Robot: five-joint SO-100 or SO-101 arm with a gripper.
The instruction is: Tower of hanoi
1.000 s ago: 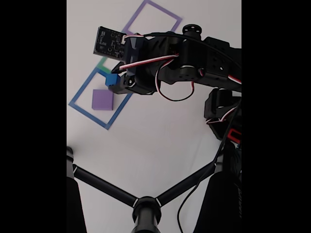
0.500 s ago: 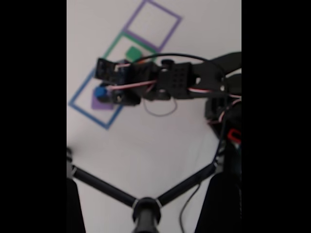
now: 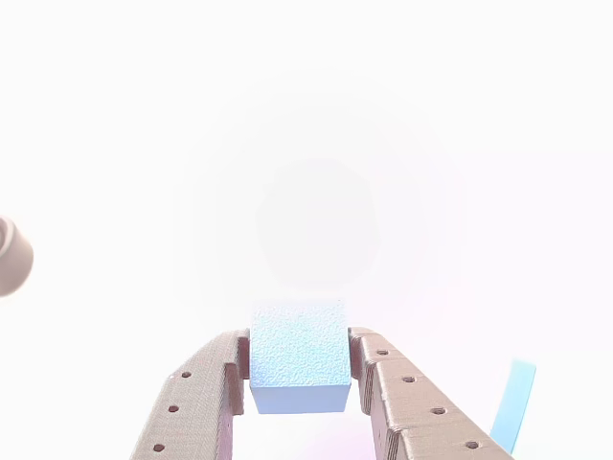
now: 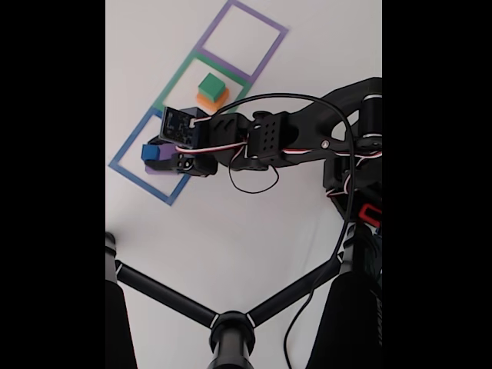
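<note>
- other view: gripper [image 3: 299, 383] clenched on blue cube [image 3: 298, 356], grainy matte foam-like faces, square edges; fingers [image 3: 196, 398] brown printed plastic with rows of holes; background washed out white.
- fixed view: blue cube [image 4: 150, 152] held just over purple block [image 4: 163, 164] inside blue tape square [image 4: 127, 171]; green cube [image 4: 208, 84] stacked on orange block [image 4: 213, 98] in green tape square [image 4: 171, 89]; purple tape square [image 4: 266, 54] bare. judged mid-puzzle, release pending.

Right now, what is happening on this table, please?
The robot arm holds a small blue cube in its end effector, fingers closed on its sides. In the fixed view, the cube is over the purple block inside the blue taped square. A green block sits on an orange block in the green square next to it.
</note>
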